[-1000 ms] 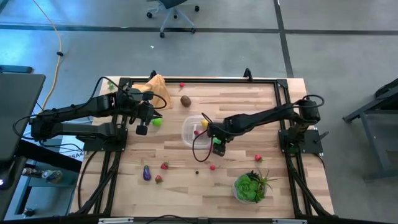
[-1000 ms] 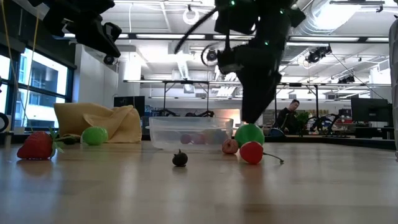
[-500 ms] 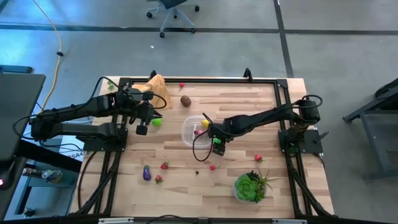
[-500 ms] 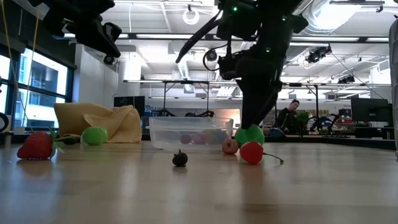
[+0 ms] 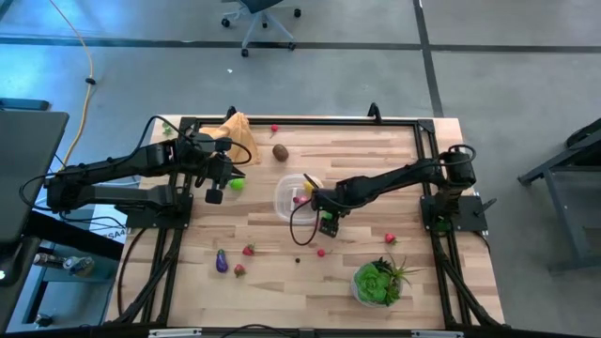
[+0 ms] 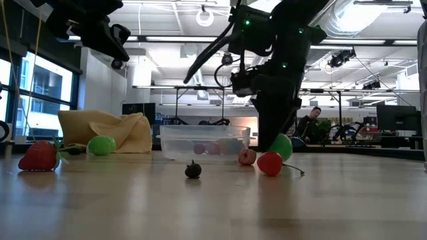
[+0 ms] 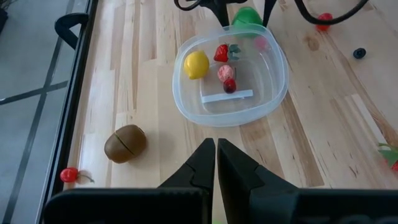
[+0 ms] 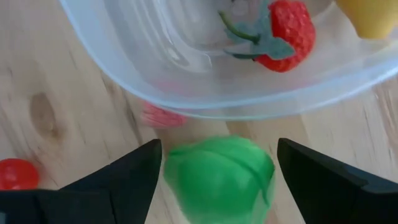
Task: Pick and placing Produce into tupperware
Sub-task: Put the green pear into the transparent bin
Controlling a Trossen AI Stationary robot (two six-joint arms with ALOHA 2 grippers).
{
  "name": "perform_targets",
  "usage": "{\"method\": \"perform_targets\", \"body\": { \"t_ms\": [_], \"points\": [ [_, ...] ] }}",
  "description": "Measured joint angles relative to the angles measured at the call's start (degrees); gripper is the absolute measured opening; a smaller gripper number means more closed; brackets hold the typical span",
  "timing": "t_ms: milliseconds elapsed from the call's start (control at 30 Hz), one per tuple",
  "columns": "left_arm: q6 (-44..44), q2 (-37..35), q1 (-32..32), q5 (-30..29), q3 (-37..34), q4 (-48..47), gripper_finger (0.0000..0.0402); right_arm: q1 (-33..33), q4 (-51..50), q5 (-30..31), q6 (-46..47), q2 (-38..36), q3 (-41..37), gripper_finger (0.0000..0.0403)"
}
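In the high view the left gripper (image 5: 215, 195) hangs left of centre, fingers pressed together and empty. At centre the tub (image 5: 292, 196) holds a lemon (image 7: 196, 65) and strawberry (image 7: 222, 52). Just right, the right gripper (image 8: 214, 165) spreads wide around a lime (image 8: 219, 178) beside the tub's rim.

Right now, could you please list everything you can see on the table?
tupperware: one, clear, mid-table
lemon: one, yellow, in the tupperware
strawberry: one, red, in the tupperware
small berries: two, pink and red, in the tupperware
limes: two, green; one beside the tupperware, one near the cloth
kiwi: one, brown, by the cloth
eggplant: one, purple, left side
loose berries: several, red, scattered
dark berry: one
cloth: one, tan
plant: one, green, right side
left pincer: shut, raised
right pincer: at the lime
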Motion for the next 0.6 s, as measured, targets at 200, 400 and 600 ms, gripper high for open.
{"method": "perform_targets", "body": {
  "t_ms": [200,400,600],
  "points": [
    [0.00,0.00,0.00,0.00,-0.01,0.00,0.0010,0.00,-1.92,0.67,4.88,0.00,0.00,0.0312],
    [0.00,0.02,-0.02,0.00,0.00,0.00,0.0010,0.00,-3.50,0.65,14.92,0.00,0.00,0.0312],
    [0.00,0.01,0.00,0.00,-0.02,0.00,0.0010,0.02,-4.99,-0.04,24.97,0.00,0.00,0.0312]
  ]
}}
